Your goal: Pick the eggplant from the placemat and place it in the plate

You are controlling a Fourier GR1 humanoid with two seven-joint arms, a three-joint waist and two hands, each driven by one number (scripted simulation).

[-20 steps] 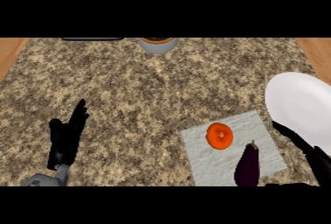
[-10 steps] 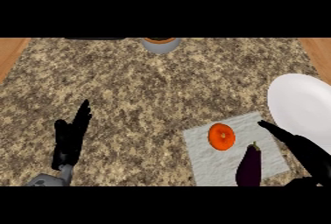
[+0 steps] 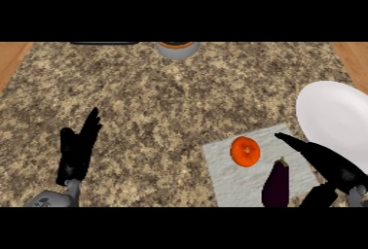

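A dark purple eggplant lies on the pale grey placemat at the lower right, stem end pointing up. Just left of it on the mat is an orange round fruit. The white plate sits at the right edge, next to the mat's upper right corner. My right hand is open, fingers stretched up and left over the mat's right edge, thumb low beside the eggplant; it holds nothing. My left hand rests open at the lower left, fingers up.
A grey bowl with an orange inside stands at the counter's far edge, with a dark flat object to its left. Wooden strips flank the speckled counter on both sides.
My right hand has moved left from over the plate's lower edge onto the placemat, closing in beside the eggplant. The left hand and the objects stayed put.
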